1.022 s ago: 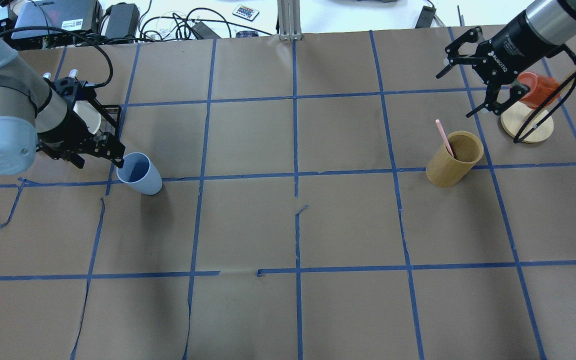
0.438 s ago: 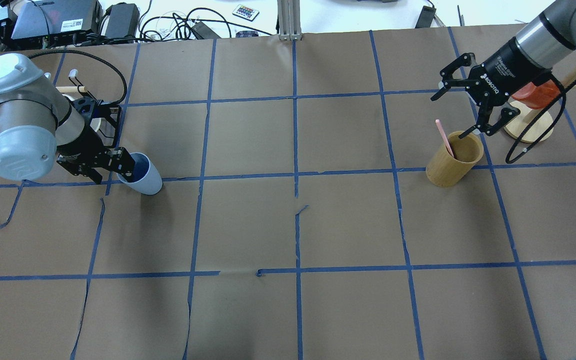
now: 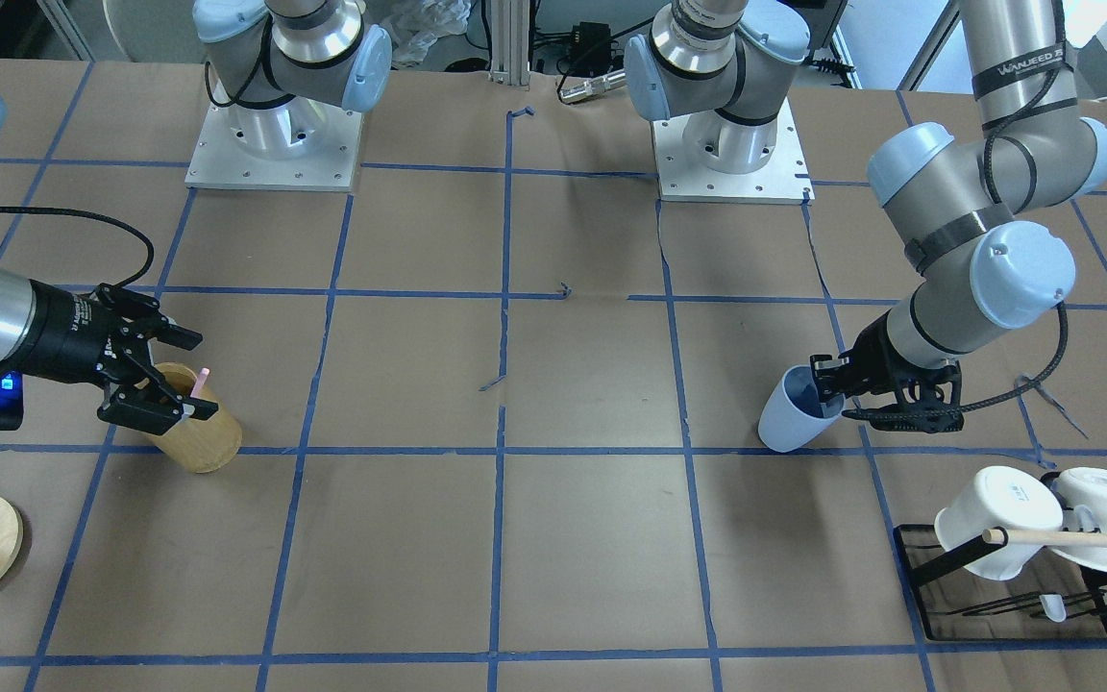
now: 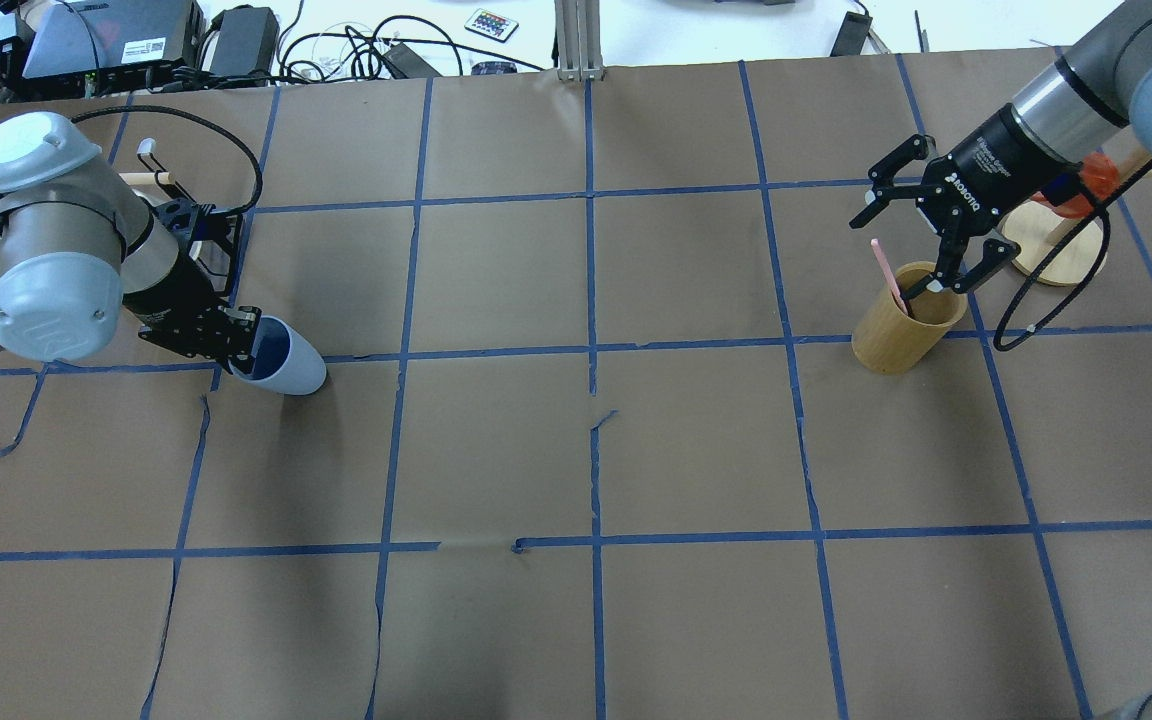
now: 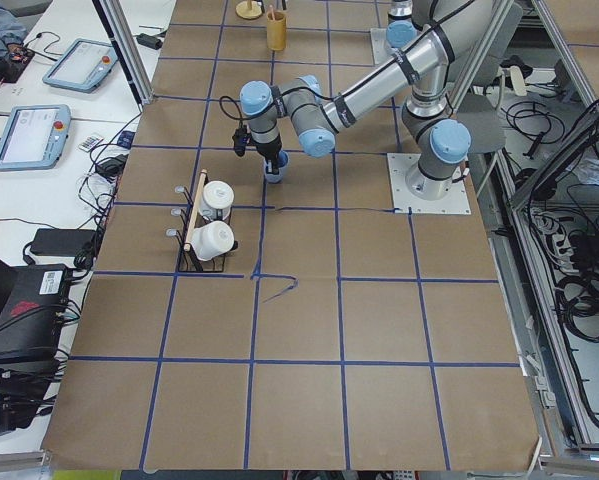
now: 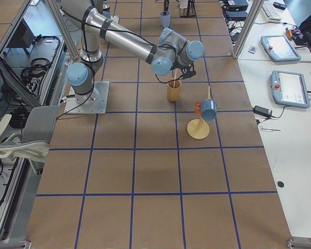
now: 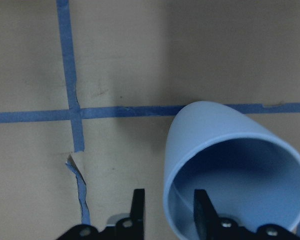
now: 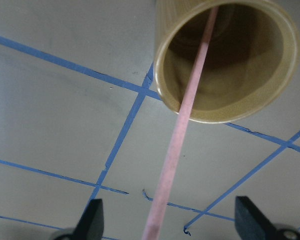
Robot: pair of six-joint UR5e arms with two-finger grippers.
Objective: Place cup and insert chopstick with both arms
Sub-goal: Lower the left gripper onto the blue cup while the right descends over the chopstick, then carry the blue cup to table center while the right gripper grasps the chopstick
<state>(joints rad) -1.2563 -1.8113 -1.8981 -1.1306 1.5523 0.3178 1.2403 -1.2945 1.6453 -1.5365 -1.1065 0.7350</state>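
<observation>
The pale blue cup (image 4: 294, 368) stands at the table's left. My left gripper (image 4: 244, 345) straddles its rim, one finger inside and one outside. In the left wrist view the jaws are narrowed around the cup wall (image 7: 210, 130), with a small gap on each side. The pink chopstick (image 4: 888, 272) leans in the tan wooden holder (image 4: 898, 340) at the right. My right gripper (image 4: 891, 257) is wide open just above the holder. In the right wrist view the chopstick (image 8: 190, 115) runs between its fingers (image 8: 93, 220), untouched.
A round wooden stand (image 4: 1061, 255) with a red cup is right behind the right gripper. A black rack with white mugs (image 3: 996, 524) and a long dowel stands beyond the left arm. The blue tape is torn near the cup.
The left gripper moved onto the cup, put one finger inside the rim and narrowed its jaws. The right gripper swung from the wooden stand down to the holder and now straddles the chopstick.
</observation>
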